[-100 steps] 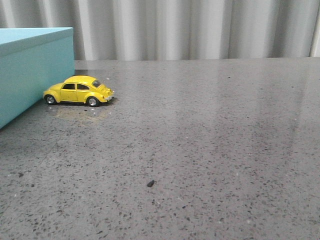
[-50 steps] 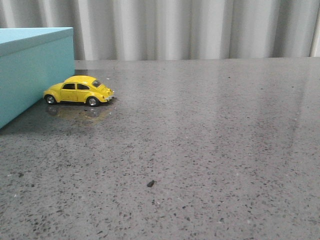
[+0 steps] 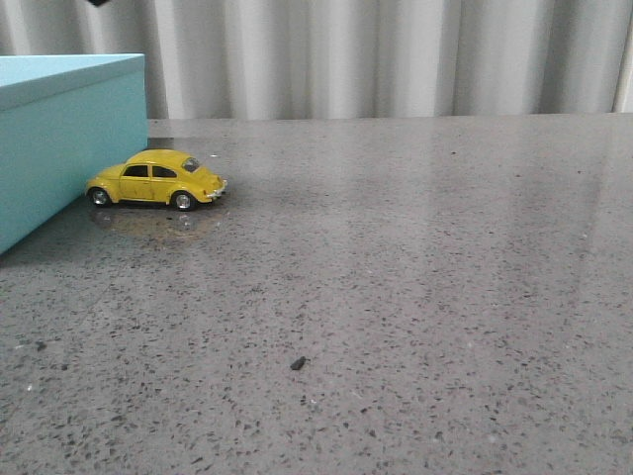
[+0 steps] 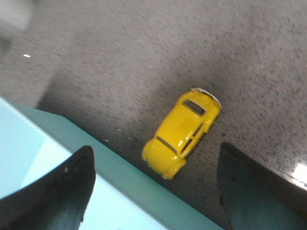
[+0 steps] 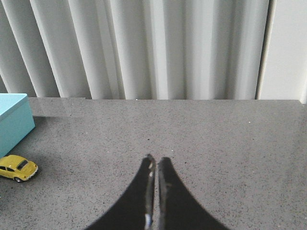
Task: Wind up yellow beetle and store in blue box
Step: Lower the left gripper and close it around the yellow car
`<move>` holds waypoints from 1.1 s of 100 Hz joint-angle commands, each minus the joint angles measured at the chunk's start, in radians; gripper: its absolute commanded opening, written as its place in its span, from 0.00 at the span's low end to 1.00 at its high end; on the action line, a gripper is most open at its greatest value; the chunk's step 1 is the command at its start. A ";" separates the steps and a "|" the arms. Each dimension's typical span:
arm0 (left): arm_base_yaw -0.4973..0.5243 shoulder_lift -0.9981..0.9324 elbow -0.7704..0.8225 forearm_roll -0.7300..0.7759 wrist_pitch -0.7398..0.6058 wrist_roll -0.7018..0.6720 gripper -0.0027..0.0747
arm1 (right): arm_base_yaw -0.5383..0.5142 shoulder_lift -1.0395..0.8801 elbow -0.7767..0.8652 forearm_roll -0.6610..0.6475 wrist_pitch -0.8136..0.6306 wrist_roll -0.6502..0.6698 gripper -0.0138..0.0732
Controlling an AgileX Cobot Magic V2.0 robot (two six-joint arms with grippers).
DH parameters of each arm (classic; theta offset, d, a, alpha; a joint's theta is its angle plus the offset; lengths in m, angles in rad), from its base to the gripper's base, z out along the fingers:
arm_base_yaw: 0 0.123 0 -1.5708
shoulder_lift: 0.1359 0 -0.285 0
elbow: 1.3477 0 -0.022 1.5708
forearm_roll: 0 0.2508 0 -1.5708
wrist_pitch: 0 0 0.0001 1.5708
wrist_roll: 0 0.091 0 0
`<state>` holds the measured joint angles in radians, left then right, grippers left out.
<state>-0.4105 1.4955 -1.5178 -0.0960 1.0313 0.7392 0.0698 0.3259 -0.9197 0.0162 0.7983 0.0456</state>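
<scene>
Presently, yellow beetle [image 3: 156, 179] sits by bench's far-left corner, nose at blue box [image 3: 59, 129]; left gripper [image 4: 156, 189] wide overhead for pickup; right gripper [image 5: 154, 167] shut, idle.

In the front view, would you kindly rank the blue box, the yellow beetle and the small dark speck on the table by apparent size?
1. blue box, though partly cut off by the frame
2. yellow beetle
3. dark speck
</scene>
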 commanded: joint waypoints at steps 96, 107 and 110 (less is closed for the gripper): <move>-0.008 0.164 -0.055 -0.074 0.021 0.379 0.67 | 0.001 0.012 0.005 -0.016 -0.111 -0.012 0.09; -0.012 0.191 -0.055 -0.065 0.003 0.379 0.67 | 0.001 0.012 0.023 -0.016 -0.112 -0.012 0.09; -0.014 0.195 -0.055 -0.065 -0.003 0.379 0.67 | 0.001 0.012 0.027 -0.016 -0.112 -0.012 0.09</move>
<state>-0.4120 1.7160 -1.5438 -0.1503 1.0692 1.1170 0.0698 0.3259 -0.8841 0.0123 0.7747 0.0456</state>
